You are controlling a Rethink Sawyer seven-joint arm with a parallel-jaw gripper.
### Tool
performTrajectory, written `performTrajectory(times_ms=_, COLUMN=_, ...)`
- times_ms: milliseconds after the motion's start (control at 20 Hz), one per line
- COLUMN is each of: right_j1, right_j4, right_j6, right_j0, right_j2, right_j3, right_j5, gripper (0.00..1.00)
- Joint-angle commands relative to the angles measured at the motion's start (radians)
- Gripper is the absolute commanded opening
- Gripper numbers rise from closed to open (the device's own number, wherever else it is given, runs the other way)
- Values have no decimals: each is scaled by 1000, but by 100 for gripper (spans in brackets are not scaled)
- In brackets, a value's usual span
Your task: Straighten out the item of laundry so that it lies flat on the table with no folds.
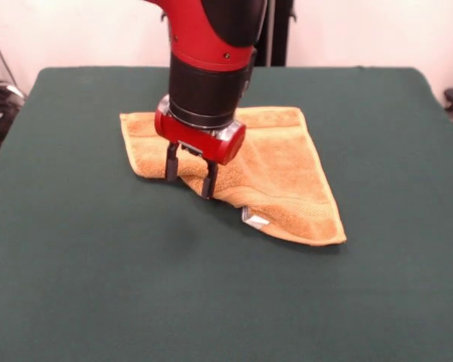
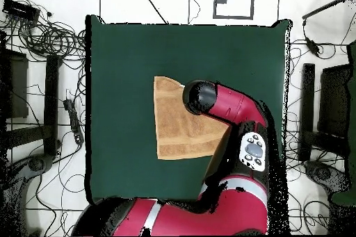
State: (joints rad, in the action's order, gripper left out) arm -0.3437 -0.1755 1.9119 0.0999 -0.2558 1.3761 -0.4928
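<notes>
The item of laundry (image 1: 279,170), an orange-yellow towel, lies on the green table (image 1: 90,271) folded over into a rough triangle. Its long slanted edge faces the camera in the front view, and a small white tag (image 1: 255,219) sticks out under that edge. My gripper (image 1: 189,173) stands upright at the left part of that slanted edge. It is open, with the finger tips a little above the cloth's edge. From overhead the towel (image 2: 174,130) shows as a triangle on the table (image 2: 125,60), and the arm's wrist (image 2: 200,97) hides the gripper.
Bare green cloth surrounds the towel on every side, widest toward the camera in the front view. Cables and stands (image 2: 49,39) lie on the floor beyond the table's edges.
</notes>
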Motion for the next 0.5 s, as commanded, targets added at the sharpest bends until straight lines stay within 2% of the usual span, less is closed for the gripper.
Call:
performTrajectory(times_ms=50, right_j1=1, right_j4=-52, right_j6=216, right_j0=-49, right_j2=56, right_j3=-10, right_j5=-83, gripper=100)
performTrajectory(times_ms=500, right_j1=10, right_j4=-49, right_j6=224, right_j0=-72, right_j2=24, right_j3=-77, right_j5=-176, gripper=100)
